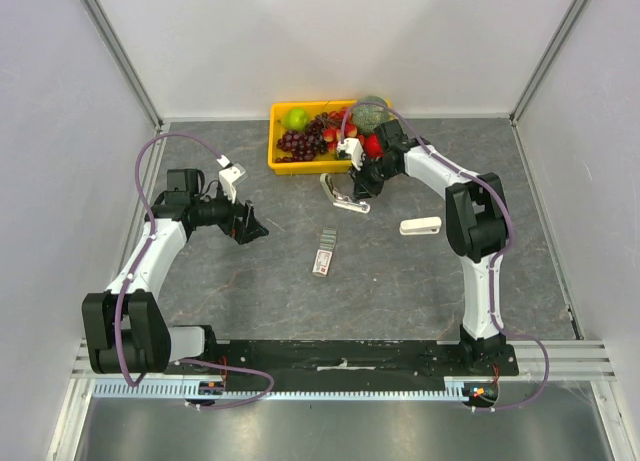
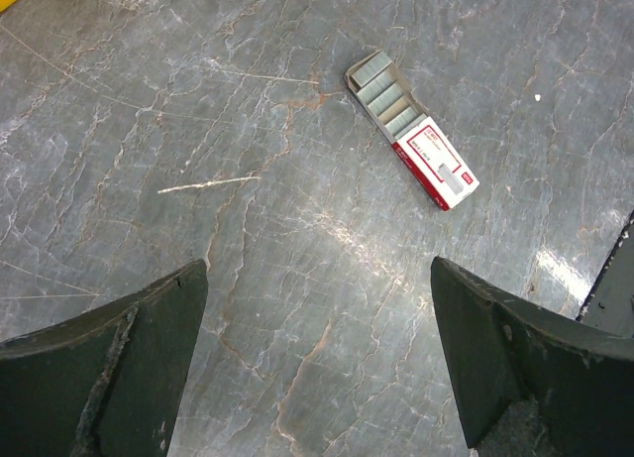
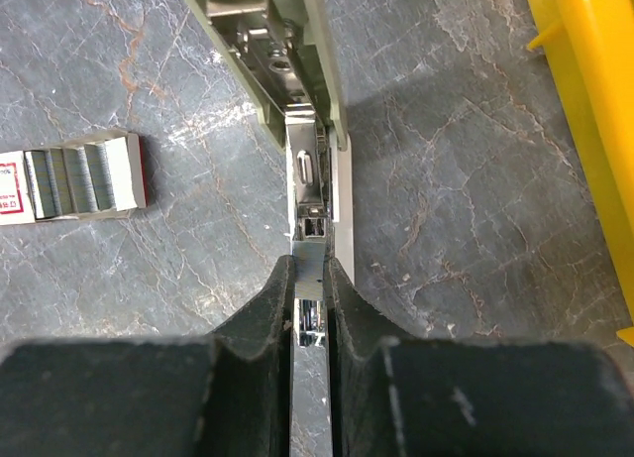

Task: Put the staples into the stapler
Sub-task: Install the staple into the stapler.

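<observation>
left wrist view gave me the best look at the staples (image 2: 411, 130): the small red and white box lay flat on the grey table (image 2: 198, 130), its tray standing out at one end so the silvery strips (image 2: 384, 85) showed. nothing touched it. my left gripper (image 2: 317, 269) hung above and short of it, jaws spread wide and empty.

the stapler (image 3: 297, 100) sat near the box's open end in the right wrist view, hinged open, with its pale green top tipped away and the metal rail bared. my right gripper (image 3: 309, 269) was pinched narrow on a strip of staples, holding it over that rail. from above, this stapler lay between the box and the yellow basket (image 1: 300, 167) of fruit. a second one, a white stapler (image 1: 420, 226), lay apart to the right, untouched.

i judged the step in hand to be putting a strip of staples into the open stapler. one strip was out of the box, so loading itself was under way. the next move, as i read it, fell to my right arm: set the strip down in line with the rail and let go.
</observation>
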`<state>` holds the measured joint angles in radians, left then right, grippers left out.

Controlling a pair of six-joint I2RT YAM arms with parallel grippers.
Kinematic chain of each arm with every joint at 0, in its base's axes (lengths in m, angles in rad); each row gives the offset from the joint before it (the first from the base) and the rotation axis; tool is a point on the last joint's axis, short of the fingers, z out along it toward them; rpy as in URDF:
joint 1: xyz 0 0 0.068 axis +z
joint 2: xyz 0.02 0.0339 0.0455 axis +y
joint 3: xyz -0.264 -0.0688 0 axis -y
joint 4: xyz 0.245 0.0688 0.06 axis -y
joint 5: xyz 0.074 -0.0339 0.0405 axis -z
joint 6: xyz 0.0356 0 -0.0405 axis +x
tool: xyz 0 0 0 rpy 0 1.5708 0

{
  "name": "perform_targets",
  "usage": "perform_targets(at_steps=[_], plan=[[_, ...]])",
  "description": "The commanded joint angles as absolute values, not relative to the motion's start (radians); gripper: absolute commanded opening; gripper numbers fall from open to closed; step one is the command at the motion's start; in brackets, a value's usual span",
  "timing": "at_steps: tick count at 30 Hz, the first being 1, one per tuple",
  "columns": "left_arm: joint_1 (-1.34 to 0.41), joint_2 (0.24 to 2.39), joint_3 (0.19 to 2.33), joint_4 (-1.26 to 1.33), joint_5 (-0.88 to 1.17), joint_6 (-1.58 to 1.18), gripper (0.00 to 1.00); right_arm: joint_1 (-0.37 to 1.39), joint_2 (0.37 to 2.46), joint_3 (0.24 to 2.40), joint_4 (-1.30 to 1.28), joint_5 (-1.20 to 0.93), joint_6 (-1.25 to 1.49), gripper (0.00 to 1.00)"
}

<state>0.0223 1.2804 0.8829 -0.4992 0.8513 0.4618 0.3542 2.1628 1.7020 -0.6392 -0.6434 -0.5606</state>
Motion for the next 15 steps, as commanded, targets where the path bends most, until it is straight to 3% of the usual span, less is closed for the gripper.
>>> perform_targets(at_steps=[1,15], plan=[[0.026,1.281,0.879,-0.471,0.89,0.477,1.0,0.333,2.118,1.715,-0.615,-0.704,-0.543,0.14],[0.028,1.285,0.881,-0.471,0.891,0.474,1.0,0.33,2.138,1.704,-0.62,-0.689,-0.563,0.14]])
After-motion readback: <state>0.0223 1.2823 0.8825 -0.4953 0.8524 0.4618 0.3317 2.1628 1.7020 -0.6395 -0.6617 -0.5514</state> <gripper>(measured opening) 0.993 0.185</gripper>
